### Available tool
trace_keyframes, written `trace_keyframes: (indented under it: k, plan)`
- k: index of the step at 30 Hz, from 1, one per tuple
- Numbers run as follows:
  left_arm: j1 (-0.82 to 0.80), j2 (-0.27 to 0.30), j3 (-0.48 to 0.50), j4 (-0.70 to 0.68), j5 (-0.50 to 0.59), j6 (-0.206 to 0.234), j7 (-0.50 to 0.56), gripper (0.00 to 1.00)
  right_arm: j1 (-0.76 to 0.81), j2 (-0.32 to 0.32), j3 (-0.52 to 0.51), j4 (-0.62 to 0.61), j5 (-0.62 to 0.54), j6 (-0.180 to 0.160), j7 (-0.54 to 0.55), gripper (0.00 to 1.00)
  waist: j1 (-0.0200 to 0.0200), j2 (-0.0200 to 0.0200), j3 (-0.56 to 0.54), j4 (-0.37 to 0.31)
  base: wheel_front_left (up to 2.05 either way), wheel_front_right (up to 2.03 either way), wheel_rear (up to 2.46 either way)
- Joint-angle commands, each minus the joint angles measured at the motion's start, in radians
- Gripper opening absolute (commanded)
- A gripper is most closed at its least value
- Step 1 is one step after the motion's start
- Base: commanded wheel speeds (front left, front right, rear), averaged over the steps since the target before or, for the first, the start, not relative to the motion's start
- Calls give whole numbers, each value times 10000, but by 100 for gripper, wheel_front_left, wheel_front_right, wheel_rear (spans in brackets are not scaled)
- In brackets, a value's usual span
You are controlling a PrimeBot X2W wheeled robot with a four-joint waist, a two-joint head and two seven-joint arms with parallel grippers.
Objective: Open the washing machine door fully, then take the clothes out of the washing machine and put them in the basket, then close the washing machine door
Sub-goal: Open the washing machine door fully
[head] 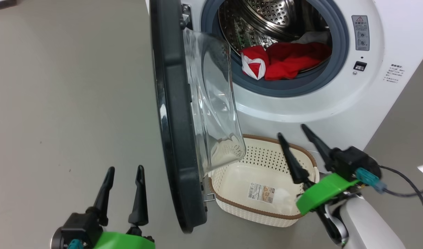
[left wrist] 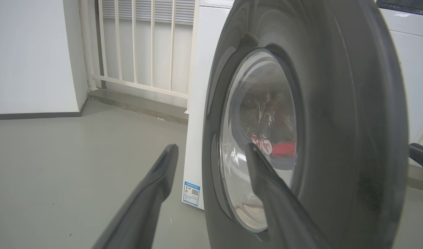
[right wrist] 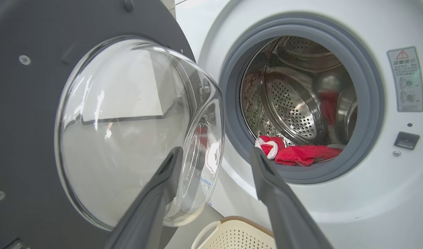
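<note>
With the left hand (head: pixel 125 168) and right hand (head: pixel 291 130) both spread and empty, the clothes (head: pixel 287 60) could snag on the washing machine door (head: pixel 173 121), whose glass bowl overhung the basket (head: pixel 256 211).

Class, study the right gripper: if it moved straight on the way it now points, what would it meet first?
Probably the washing machine front, at the lower left of its grey ring. The right gripper aims just beside the door glass, which one finger might brush first; depth is unclear.
</note>
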Motion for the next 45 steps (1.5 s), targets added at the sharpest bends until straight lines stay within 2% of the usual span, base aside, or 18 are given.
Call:
trace_keyframes:
  k: [1,5,14,22,35,36,38,45]
  plan:
    - [-23,96,347,-314,115,16,-78,100,234,197,-319,-545,-532,62,-179,100,1,0,-7,14,0,0,0]
    - [24,81,360,-368,152,14,-78,100,907,315,-1047,-1220,-1234,62,-208,100,1,0,-42,35,0,0,0]
    - [216,59,347,-362,287,2,-78,100,2288,326,-1170,-2471,-988,62,-214,100,1,0,-213,58,0,0,0]
    - [302,51,334,-314,339,-22,-78,100,3007,328,-1064,-2725,-1018,62,-215,100,1,0,-266,73,0,0,0]
    - [369,48,331,-223,371,-63,-78,100,3080,328,-1110,-2861,-1144,62,-215,100,1,0,-350,147,0,0,0]
    - [381,53,321,-205,368,-71,-78,75,3093,328,-1126,-2862,-1155,62,-215,100,1,0,-357,161,0,0,0]
    - [394,58,293,-159,333,-101,-76,0,3119,328,-1163,-2863,-1165,62,-215,100,1,0,-368,186,0,0,0]
    - [301,94,255,-395,292,-117,-76,0,3128,329,-1353,-2806,-1194,62,-216,100,1,0,-401,236,0,0,0]
